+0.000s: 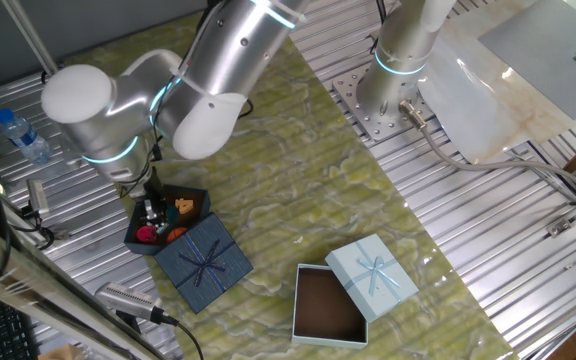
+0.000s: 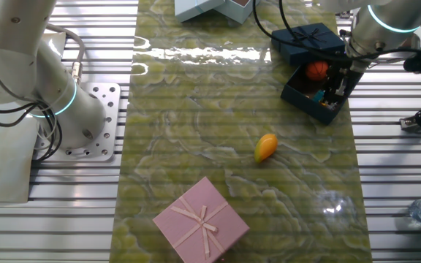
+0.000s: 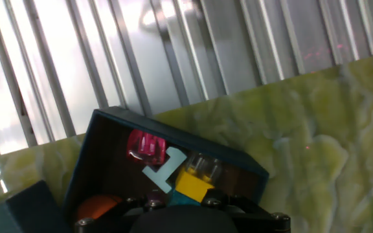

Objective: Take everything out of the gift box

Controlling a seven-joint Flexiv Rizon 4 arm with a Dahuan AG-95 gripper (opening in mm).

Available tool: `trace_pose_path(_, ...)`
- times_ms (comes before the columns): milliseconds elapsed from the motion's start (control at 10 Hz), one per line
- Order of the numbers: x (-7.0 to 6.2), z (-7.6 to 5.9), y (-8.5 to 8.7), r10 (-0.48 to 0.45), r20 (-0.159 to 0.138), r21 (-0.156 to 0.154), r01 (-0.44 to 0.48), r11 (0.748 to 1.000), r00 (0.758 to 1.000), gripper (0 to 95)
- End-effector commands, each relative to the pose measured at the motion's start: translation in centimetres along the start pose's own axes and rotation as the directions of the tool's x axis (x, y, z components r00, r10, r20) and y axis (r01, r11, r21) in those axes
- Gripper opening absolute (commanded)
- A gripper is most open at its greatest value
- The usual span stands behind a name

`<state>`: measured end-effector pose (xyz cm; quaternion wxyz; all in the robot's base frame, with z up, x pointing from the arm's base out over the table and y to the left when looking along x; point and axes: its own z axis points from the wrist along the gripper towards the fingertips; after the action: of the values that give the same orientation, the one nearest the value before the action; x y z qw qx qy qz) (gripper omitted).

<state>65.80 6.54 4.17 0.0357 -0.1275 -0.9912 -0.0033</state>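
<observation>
The gift box (image 1: 166, 224) sits open at the edge of the green mat (image 1: 298, 190), where the mat meets the slatted metal table (image 1: 488, 200), with its lid (image 1: 204, 262) leaning against one side. Inside lie a pink toy (image 3: 146, 146), a yellow block (image 3: 193, 183), a pale teal piece (image 3: 164, 173) and an orange ball (image 2: 316, 71). The gripper (image 2: 336, 89) is lowered into the box; its fingers are hidden among the toys, so whether it holds anything is unclear. A yellow-orange toy (image 2: 265, 147) lies near the mat's middle. The pink box (image 2: 201, 222) and the light blue box (image 1: 328, 304) stand near other edges.
</observation>
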Motion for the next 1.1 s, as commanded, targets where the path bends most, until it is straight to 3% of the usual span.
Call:
trace_pose_path(100,0.2,0.2,-0.1,0.0,0.001,0.003,0.0,1.0,1.0,38.0)
trace_pose_path(500,0.2,-0.1,-0.3,0.002,0.006,0.026,-0.002,1.0,1.0,38.0)
trace_pose_path(1100,0.4,0.1,-1.3,0.0,0.003,0.035,0.0,0.999,1.0,38.0)
